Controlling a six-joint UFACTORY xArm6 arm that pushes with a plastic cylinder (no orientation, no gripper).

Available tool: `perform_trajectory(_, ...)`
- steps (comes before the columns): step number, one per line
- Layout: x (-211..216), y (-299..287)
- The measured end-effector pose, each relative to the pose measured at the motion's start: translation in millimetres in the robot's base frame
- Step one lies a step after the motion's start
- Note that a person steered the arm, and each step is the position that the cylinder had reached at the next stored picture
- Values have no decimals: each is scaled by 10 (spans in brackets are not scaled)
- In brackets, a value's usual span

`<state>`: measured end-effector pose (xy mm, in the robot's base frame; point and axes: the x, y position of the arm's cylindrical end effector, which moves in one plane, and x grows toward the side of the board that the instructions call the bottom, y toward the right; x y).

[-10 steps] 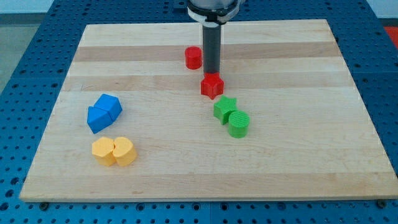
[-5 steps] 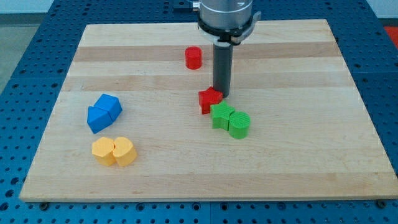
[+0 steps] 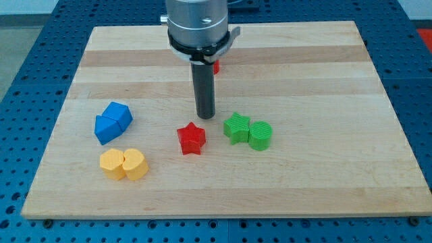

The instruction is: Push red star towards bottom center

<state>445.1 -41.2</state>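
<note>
The red star (image 3: 192, 139) lies on the wooden board (image 3: 317, 182), a little left of the middle and below it. My tip (image 3: 205, 116) stands just above and to the right of the star, a small gap apart from it. The green star (image 3: 237, 127) is to the right of the red star, not touching it.
A green cylinder (image 3: 260, 135) touches the green star on its right. A red cylinder (image 3: 215, 65) is mostly hidden behind the rod. Two blue blocks (image 3: 112, 121) sit at the left, and two yellow blocks (image 3: 124, 163) below them.
The red star slid down and to the left, away from the green star. My tip followed it down-left and now stands just clear of it.
</note>
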Motion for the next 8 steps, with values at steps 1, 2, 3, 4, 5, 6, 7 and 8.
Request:
perform_trajectory(1, 290, -320)
perform_trajectory(2, 820, -443)
perform_trajectory(3, 854, -436)
perform_trajectory(4, 855, -353)
perform_trajectory(5, 853, -268)
perform_trajectory(6, 853, -192)
perform_trajectory(7, 860, -180)
perform_trajectory(8, 863, -57)
